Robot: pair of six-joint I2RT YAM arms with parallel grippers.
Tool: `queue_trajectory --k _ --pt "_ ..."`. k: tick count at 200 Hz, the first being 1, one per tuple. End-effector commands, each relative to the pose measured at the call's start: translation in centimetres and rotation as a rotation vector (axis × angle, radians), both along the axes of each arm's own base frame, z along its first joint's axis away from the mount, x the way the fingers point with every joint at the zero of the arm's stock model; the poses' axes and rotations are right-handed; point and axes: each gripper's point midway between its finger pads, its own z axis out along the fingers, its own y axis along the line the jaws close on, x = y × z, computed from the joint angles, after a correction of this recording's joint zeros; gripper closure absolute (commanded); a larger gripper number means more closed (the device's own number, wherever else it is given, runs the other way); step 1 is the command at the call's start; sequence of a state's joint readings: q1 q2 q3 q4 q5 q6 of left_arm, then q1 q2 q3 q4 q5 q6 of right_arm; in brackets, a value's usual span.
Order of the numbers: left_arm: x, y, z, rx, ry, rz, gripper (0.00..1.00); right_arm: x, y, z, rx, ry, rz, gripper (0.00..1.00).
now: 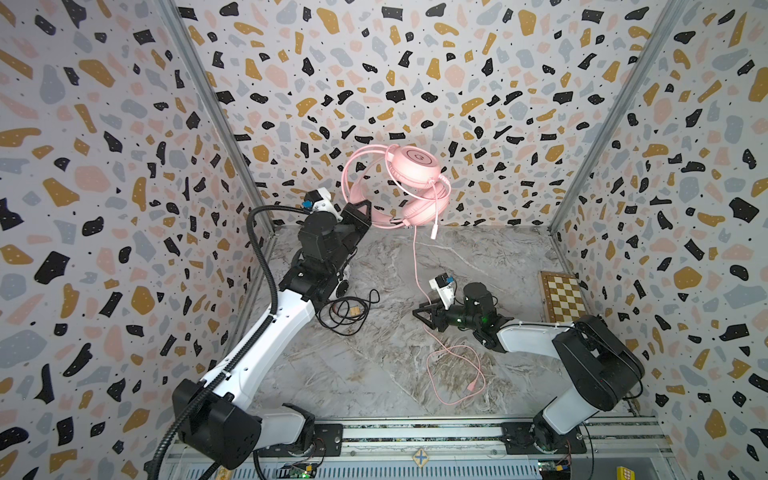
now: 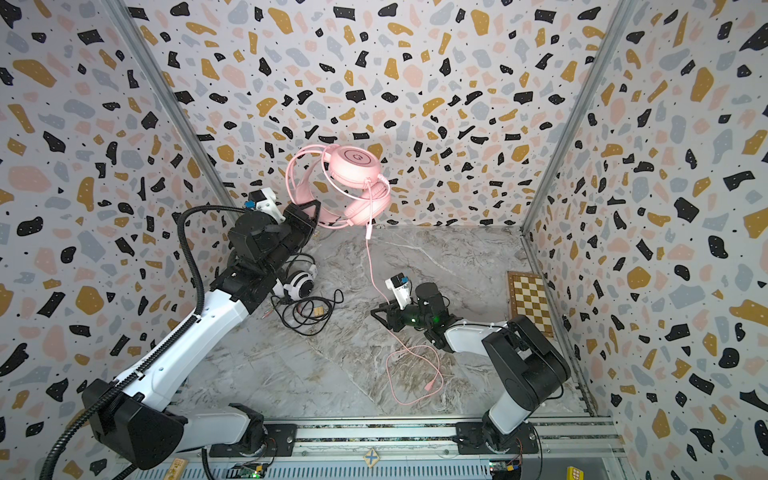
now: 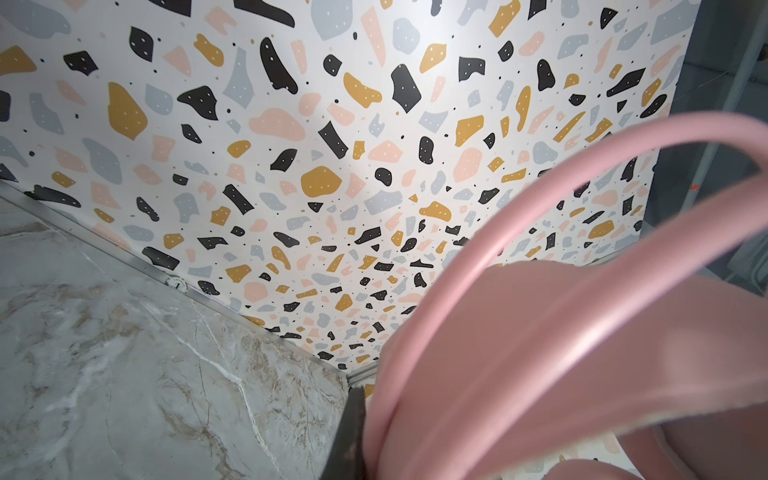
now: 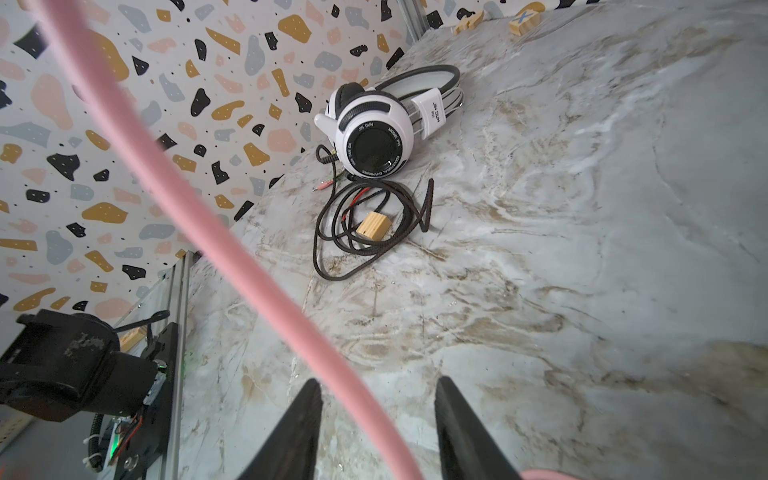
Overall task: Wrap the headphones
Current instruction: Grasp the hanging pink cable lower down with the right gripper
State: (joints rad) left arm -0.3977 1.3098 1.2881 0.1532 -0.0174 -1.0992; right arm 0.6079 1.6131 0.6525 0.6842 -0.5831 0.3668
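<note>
Two headsets. Pink headset [image 1: 411,166] held clear of table [image 1: 374,374] near back wall, left gripper [image 1: 362,206] clamped on headband. Pink cable [image 1: 417,266] hangs between spread jaws of right gripper [image 4: 376,386]. White headset [image 2: 299,284] lies on table under left arm.

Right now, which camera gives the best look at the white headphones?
The right wrist view: the white headphones lie in plain sight, black cable coiled beside them. In the top left view the left arm hides most of them, in the top right view only part; the left wrist view misses them entirely.
</note>
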Motion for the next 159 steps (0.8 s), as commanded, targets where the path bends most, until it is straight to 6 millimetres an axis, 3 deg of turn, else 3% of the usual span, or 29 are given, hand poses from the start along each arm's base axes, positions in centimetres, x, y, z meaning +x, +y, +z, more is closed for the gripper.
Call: queue_trajectory --k 1,84,117,124,130,135,159 --pt "-0.9 1.0 6.1 -0.083 -0.168 0.006 1.0 -0.1 -0.7 0.1 -0.01 -0.039 -0.001 0.52" --pt "0.3 3.6 5.3 -0.067 -0.148 0.072 1.0 -0.7 -1.6 -0.4 -0.037 -0.048 -0.022 0.44" --pt "0.6 3.6 5.3 -0.071 -0.15 0.073 1.0 -1.2 -1.8 -0.2 -0.021 -0.043 -0.021 0.44" --pt "0.7 3.6 5.3 -0.072 -0.15 0.072 1.0 -1.4 -1.7 -0.1 -0.009 -0.039 -0.015 0.36" --pt "0.8 3.5 5.2 -0.074 -0.15 0.069 1.0 -1.6 -1.5 0.1 0.001 -0.036 -0.001 0.2" --pt "0.9 3.5 5.1 -0.078 -0.147 0.067 1.0 -1.8 -1.3 0.2 0.005 -0.036 0.007 0.16" --pt "1.2 3.1 4.7 -0.1 -0.142 0.046 1.0 -2.1 -0.3 0.5 0.0 -0.05 0.021 0.27"
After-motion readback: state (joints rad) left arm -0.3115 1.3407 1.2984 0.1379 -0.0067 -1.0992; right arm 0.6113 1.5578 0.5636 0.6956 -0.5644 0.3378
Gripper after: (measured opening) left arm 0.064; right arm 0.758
